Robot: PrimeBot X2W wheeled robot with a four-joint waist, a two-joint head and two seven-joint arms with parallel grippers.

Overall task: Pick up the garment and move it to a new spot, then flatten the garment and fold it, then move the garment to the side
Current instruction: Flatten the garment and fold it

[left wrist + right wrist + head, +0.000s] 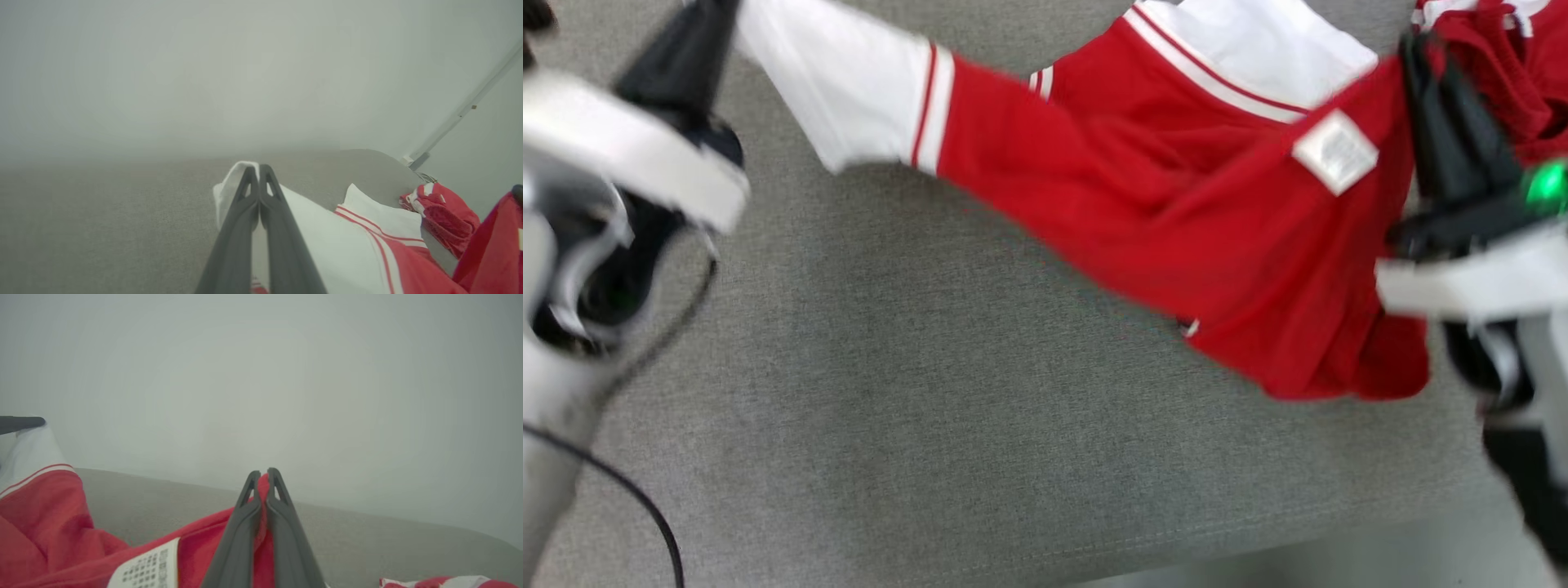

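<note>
Left gripper [258,173], ten o'clock, clamps the white end of the garment [1143,212]; right gripper [263,477], two o'clock, pinches its red edge; grey upholstery [890,408] beneath.

- The left gripper [698,33] has its two dark fingers [241,220] pressed together, with a white edge of the garment [1176,212] pinched between them at the tips.
- The right gripper [1417,65] is likewise closed, with a fold of red cloth clamped between its fingers [286,522].
- Both sets of fingers point up the head view, well apart.
- The pale left wrist [629,147] sits behind its fingers.
- The right wrist [1478,278] shows a green light [1547,186].
</note>
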